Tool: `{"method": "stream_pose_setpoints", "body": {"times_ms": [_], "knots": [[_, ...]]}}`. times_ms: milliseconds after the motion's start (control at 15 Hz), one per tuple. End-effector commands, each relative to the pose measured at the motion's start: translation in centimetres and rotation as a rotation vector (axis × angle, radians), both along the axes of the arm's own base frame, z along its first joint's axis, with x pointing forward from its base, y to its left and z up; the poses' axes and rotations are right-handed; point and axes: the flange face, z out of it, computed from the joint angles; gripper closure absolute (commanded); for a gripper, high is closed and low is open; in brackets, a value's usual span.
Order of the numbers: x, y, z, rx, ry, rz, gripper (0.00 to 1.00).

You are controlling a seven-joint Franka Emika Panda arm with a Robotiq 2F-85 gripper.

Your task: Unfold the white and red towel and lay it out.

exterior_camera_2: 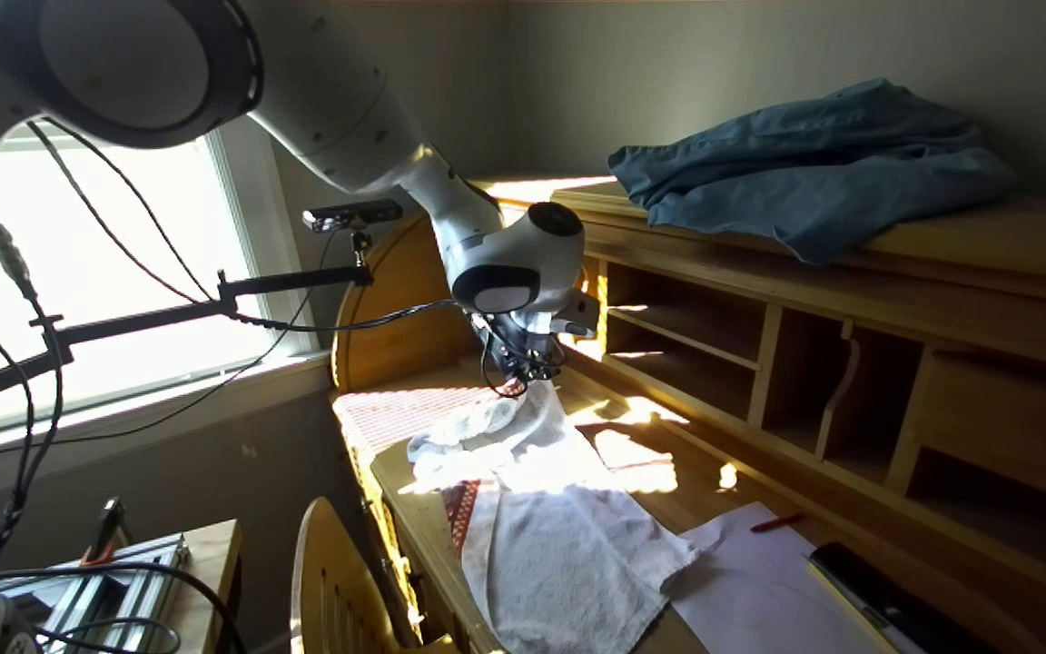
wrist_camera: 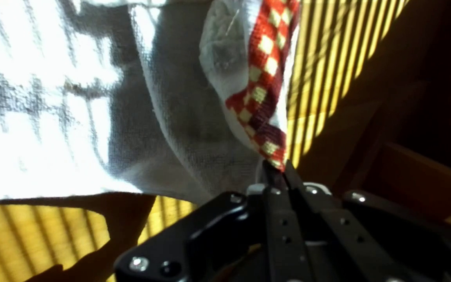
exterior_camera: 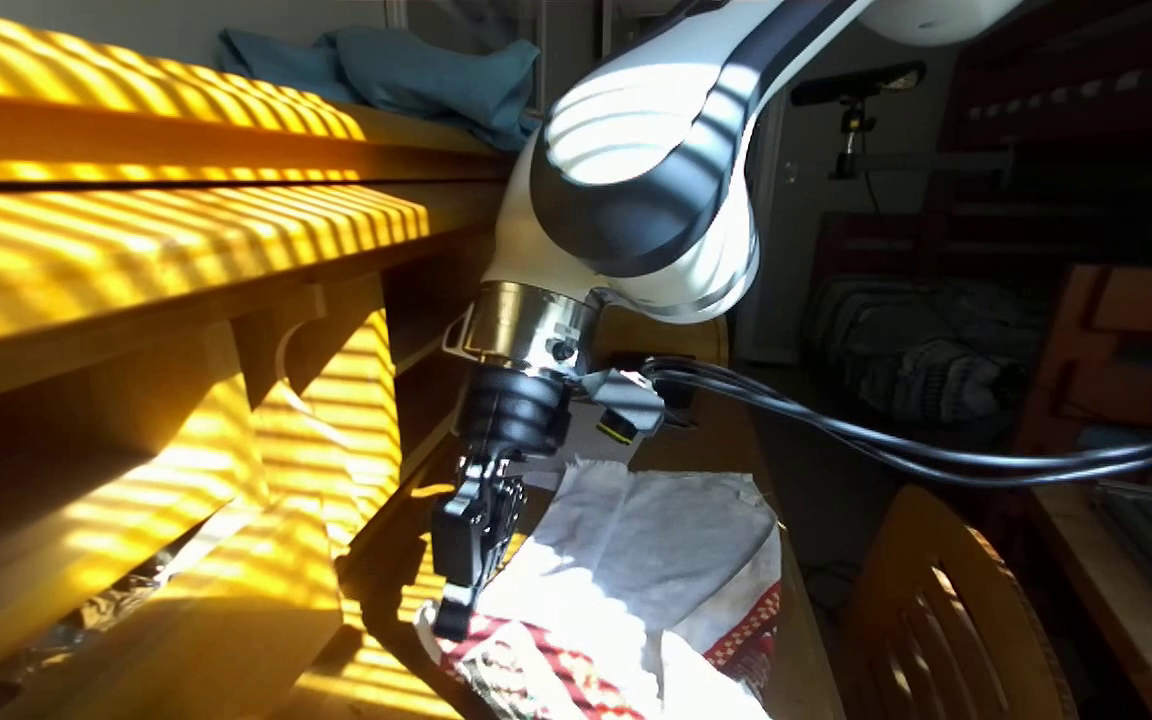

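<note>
So I've got the white and red towel (wrist_camera: 194, 117) by a bit of its red checked border. My end effector (wrist_camera: 282, 172) is closed on it, cloth pinched right at the tips, with a checked strip running off from there in the wrist view. I'm down low over the wooden surface (exterior_camera_2: 714, 509), tilted a little.

The rest of the towel is lying on that surface, mostly plain white side up. It's pretty bunched near me and flatter toward the end away from me. In both exterior views some red checks poke out along the edge on the side of the wooden chair (exterior_camera_2: 332, 581). Sun is blowing out the middle part, so I honestly can't make out the folds there.

At the flatter end, one corner comes right up to the white paper (exterior_camera_2: 759, 581), which has a red pen (exterior_camera_2: 777, 523) at its edge. Next to that there's a dark, yellow-edged thing (exterior_camera_2: 895, 599), can't tell what. Up above the cubbies (exterior_camera_2: 766, 368) sits a rumpled blue cloth (exterior_camera_2: 814, 177).
</note>
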Motion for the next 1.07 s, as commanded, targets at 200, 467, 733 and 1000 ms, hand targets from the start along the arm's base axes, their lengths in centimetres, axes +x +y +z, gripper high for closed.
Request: {"method": "stream_pose_setpoints", "body": {"times_ms": [200,467,733,1000], "knots": [[-0.8,4.4,-0.3,0.013,0.006,0.116,0.99],[-0.9,4.6,-0.1,-0.001,-0.015,0.134,0.59],[-0.5,3.4,1.3,0.01,-0.046,0.124,0.3],[0.3,2.5,1.6,0.018,-0.056,0.122,0.04]]}}
